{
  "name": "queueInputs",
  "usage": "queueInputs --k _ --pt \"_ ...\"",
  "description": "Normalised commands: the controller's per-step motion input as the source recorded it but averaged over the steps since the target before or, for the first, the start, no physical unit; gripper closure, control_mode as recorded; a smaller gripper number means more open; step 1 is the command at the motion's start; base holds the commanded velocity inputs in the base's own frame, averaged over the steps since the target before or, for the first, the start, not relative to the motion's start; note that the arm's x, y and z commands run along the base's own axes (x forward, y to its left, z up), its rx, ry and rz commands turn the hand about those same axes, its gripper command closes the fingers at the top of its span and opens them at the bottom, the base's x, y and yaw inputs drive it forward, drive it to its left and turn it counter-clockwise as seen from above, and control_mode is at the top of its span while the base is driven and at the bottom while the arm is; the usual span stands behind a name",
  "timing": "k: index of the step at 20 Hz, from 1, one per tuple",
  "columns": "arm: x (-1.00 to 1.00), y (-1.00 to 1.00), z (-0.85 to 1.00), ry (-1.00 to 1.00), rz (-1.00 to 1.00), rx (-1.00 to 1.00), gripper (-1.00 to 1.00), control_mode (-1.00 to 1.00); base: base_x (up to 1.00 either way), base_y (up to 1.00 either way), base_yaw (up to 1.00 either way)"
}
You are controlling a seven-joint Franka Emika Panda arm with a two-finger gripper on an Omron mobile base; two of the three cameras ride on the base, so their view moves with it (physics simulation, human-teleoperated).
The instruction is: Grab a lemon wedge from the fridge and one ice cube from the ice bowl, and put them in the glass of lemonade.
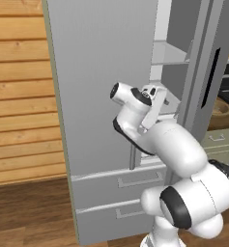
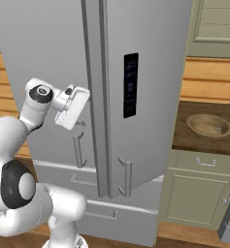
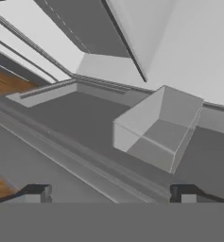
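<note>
Fridge (image 1: 101, 96): tall grey metal unit; its right-hand door stands open, and the left base view looks past the door edge at white shelves inside.
Black panel (image 2: 130, 85): on the face of the right-hand door, seen in the right base view.
Drawers (image 1: 121, 181): two, stacked below the doors, each with a bar handle.
Gripper (image 3: 111, 193): jaws spread wide with nothing between them; the fingertips (image 3: 38, 193) rise at the bottom of the hand view, which looks into the fridge.
Door bin (image 3: 156, 128): pale open box on the inner door wall, just beyond the fingertips.
Ice bowl (image 2: 209, 124): tan, on the wooden worktop to the right of the fridge, near the worktop's front edge.
Lemon wedge: cannot tell where it lies.
</note>
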Motion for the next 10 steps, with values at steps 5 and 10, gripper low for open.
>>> queueInputs --k 5,10 --pt "0.0 -0.75 -0.02 0.03 0.0 0.0 -1.0 -1.0 0.0 0.0 0.0" --pt "0.0 -0.53 0.0 0.01 -0.02 0.0 -1.0 -1.0 0.0 0.0 0.0"
